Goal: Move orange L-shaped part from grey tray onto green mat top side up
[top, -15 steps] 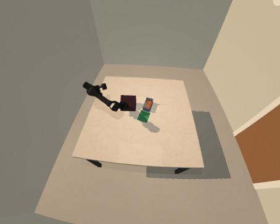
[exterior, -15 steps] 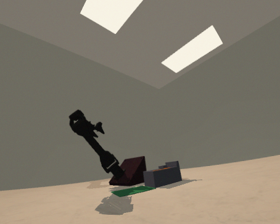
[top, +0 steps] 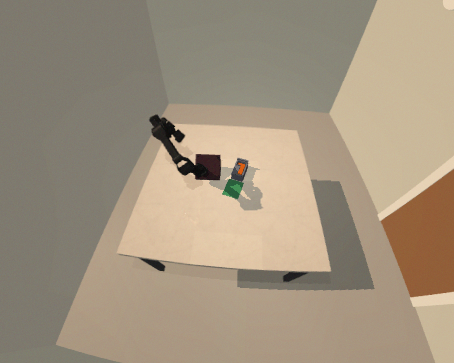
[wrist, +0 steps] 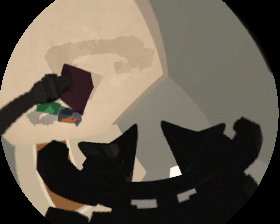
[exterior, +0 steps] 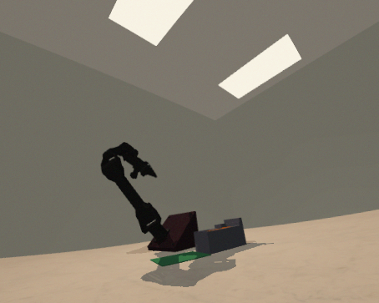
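The orange L-shaped part (top: 241, 168) (exterior: 221, 229) (wrist: 70, 120) lies in the pocket of the grey tray (top: 238, 177) (exterior: 225, 241) (wrist: 63, 113). It looks level with the tray's top, though it is small in every view. The green mat (top: 229, 191) (exterior: 167, 260) (wrist: 46, 108) lies on the table right beside the tray, with nothing on it. My gripper (top: 181, 137) (exterior: 155, 176) (wrist: 149, 124) is raised high, well away from the tray and mat. Its fingers stand partly apart in the wrist view, with nothing between them.
A dark maroon block (top: 210, 164) (exterior: 185, 229) (wrist: 81, 90) with a slanted face stands beside the tray, close to the arm's base. The arm's shadow falls near the mat. The tabletop (top: 225, 240) extends around these things, with its edges in view.
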Robot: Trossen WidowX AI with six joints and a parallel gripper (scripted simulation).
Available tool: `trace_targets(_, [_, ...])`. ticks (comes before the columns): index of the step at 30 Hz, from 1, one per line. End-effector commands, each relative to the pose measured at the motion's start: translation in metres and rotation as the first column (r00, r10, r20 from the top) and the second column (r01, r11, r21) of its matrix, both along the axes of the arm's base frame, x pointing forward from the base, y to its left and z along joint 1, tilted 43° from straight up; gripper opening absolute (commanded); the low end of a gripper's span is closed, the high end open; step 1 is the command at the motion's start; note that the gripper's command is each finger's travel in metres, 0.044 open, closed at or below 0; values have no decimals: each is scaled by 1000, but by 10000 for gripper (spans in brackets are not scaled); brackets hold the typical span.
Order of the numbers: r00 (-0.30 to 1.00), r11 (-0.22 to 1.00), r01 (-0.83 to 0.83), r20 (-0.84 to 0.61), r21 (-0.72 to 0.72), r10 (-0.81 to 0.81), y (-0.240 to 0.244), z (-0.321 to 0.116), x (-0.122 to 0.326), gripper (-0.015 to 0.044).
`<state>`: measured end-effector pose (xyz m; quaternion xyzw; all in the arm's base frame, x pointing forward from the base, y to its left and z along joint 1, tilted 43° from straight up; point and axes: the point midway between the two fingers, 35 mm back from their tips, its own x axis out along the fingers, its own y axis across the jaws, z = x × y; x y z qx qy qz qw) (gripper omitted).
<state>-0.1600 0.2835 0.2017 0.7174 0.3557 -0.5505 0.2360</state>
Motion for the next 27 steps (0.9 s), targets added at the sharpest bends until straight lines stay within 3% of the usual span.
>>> trace_targets(1, [869, 869, 495, 4, 5, -495, 30, -25, 60, 180])
trace_targets(8, [490, 488, 871, -19, 53, -872, 50, -45, 129, 180])
trace_targets(14, [57, 51, 994, -53, 97, -997, 55, -65, 190, 180])
trace_targets(19, [-303, -313, 942, -86, 125, -949, 48, -83, 241, 180])
trace_targets(23, [-610, -627, 758, -143, 181, -779, 35, -98, 286, 180])
trace_targets(27, [-800, -825, 521, -213, 218, -561, 20, -110, 323, 180])
